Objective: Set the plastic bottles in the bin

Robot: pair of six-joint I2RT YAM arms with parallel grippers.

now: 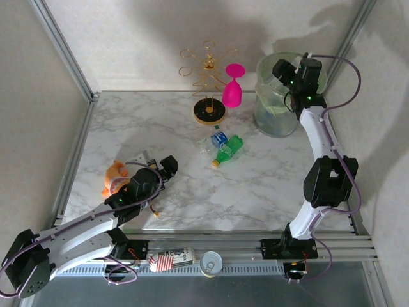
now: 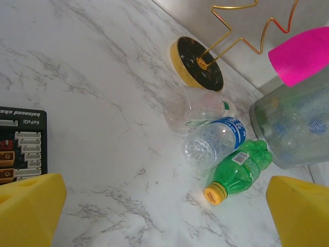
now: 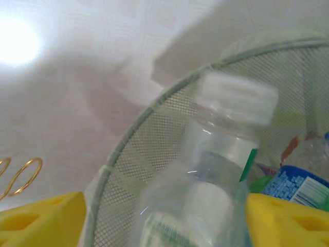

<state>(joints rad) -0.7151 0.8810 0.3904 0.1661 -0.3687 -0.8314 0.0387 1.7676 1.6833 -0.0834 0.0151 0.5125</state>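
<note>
Your right gripper point(image 3: 164, 224) sits closest to the lens in its wrist view. Its yellow fingers point(image 3: 43, 218) stand apart, and a white-capped bottle point(image 3: 221, 154) lies between them with bare space on one side, so I judge it loose rather than clamped. It hangs over the rim of the bin point(image 3: 154, 110), which stands at the far right corner of the tabletop point(image 1: 211, 198) and already holds others. That is your first risk: the bottle is close to the mesh edge, and a glancing hit there could kick it back onto the marble. Three more lie touching one another near the middle of the tabletop: a clear bottle point(image 2: 193, 108), a blue-labelled bottle point(image 2: 218, 141) and a green bottle point(image 2: 239, 167). They are round and packed together, so pinching one may roll its neighbours away. Your left gripper point(image 2: 164, 211), fingers spread wide and holding nothing, faces them from the near left. Mind the pink glass point(image 1: 232, 86) hanging on the gold rack point(image 1: 206, 77) just beside the bin, since a careless swing of the right arm could clip it.
</note>
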